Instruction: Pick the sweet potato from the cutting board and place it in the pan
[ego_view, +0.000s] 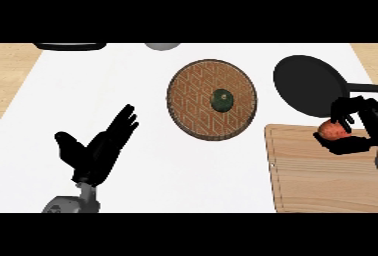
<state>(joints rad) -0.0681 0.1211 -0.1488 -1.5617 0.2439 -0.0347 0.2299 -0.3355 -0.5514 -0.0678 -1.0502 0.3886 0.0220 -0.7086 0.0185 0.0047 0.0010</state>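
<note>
The open left hand (96, 150) rests low at left. On the right, the right hand (353, 125) curls around the small orange sweet potato (332, 131) above the pale wooden cutting board's (325, 175) far edge; the round black pan (310, 85) lies just beyond.

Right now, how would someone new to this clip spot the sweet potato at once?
Start at the pale wooden cutting board in the lower right of the counter. Above its top edge, the right hand curls round the sweet potato, a small orange-red lump. It is just below the black pan.
</note>
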